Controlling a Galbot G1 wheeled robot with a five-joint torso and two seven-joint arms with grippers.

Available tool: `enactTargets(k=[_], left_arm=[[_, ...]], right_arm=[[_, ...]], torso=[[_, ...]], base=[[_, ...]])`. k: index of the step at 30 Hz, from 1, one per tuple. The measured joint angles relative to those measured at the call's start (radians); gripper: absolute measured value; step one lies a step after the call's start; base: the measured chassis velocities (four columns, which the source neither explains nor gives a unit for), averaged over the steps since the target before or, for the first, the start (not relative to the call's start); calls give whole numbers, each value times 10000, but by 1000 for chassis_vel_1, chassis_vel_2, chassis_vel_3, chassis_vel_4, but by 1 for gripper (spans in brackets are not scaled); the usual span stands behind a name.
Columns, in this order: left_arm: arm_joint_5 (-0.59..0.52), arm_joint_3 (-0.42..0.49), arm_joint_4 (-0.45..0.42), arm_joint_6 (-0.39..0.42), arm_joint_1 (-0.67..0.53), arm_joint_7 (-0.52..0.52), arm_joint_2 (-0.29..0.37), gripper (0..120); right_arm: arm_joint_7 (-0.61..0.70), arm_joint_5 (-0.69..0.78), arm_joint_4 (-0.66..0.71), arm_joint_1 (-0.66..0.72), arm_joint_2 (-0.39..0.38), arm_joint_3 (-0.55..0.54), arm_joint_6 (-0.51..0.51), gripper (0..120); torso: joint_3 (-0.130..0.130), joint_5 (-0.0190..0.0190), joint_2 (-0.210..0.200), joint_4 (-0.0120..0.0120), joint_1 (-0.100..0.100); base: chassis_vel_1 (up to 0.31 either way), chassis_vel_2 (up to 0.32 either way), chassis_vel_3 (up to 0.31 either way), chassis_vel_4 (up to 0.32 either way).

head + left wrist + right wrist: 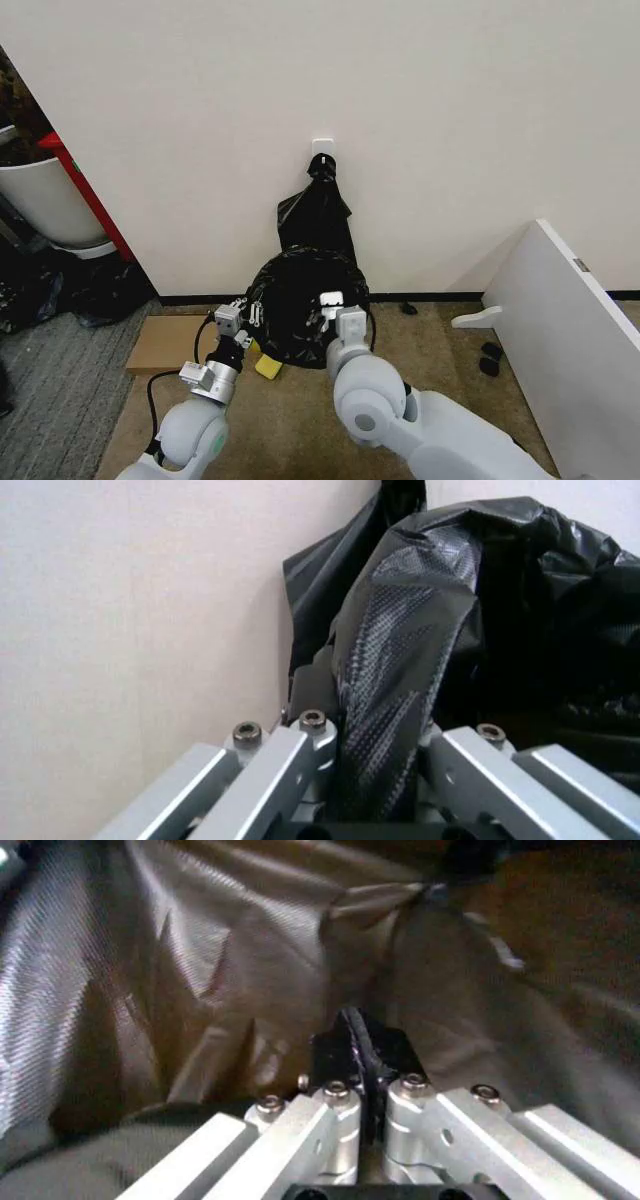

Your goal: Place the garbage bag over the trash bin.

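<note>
The garbage bag (300,300) is glossy black plastic, spread into a round, open-mouthed shape on the floor against the wall. The trash bin is hidden beneath it. My left gripper (240,322) is at the bag's left edge, shut on a ridged fold of the garbage bag (400,645). Inside the bag's open mouth, my right gripper (336,306) is shut. In the right wrist view the right gripper (370,1091) is shut, with the garbage bag (200,975) stretched out beyond it. In the left wrist view the left gripper (375,742) holds the fold between its fingers.
A bunch of black bags (318,205) hangs from a white hook (322,148) on the wall just behind. A flat cardboard piece (170,342) and a yellow item (268,367) lie at the left. A white board (570,340) leans at the right. A big white pot (45,205) stands far left.
</note>
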Motion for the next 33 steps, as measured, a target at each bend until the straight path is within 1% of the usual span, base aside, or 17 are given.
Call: enactTargets(k=[2, 8, 11, 17, 24, 28, 31, 32, 33], left_arm=[[-43, -10, -7, -30, 19, 24, 36, 3], [-151, -45, -106, -158, 47, 115, 73, 3], [-204, -48, -186, -188, 68, 158, 50, 3], [-235, -33, -419, -207, 183, 204, 22, 3], [-186, -5, -578, -227, 384, 238, 38, 3], [-182, -29, -594, -228, 397, 244, 46, 3], [-181, -87, -557, -229, 388, 245, 49, 3], [-181, -87, -557, -229, 388, 245, 49, 3], [-180, -107, -539, -230, 387, 244, 50, 3]], right_arm=[[81, 212, -338, 253, 281, -146, -169, 0], [433, 643, -738, 697, 722, -543, -673, 0], [557, 620, -1024, 847, 836, -748, -864, 0], [343, -30, -1773, 974, 870, -811, -894, 0], [-99, -886, -2434, 924, 909, -564, -525, 0], [-180, -1041, -2356, 821, 860, -503, -364, 0], [-225, -1015, -1690, 720, 667, -497, -192, 0], [-225, -1015, -1690, 720, 667, -497, -192, 0], [-262, -942, -1349, 690, 565, -499, -127, 0]], torso=[[0, 0, -1, 1, 0], [0, -1, -1, 2, 0], [0, -1, -1, 2, 0], [1, 1, -1, 0, 0], [1, 1, -1, 0, 0], [1, 1, -1, 0, 1], [1, 1, -1, 0, 1], [1, 1, -1, 0, 1], [0, 1, -1, 0, 1]], base=[[0, 0, 0, 0], [0, 0, 0, 0], [0, 0, 0, 0], [0, 0, 0, 0], [0, 0, 0, 0], [0, 0, 0, 0], [0, 0, 0, 0], [0, 0, 0, 0], [0, 0, 0, 0]])
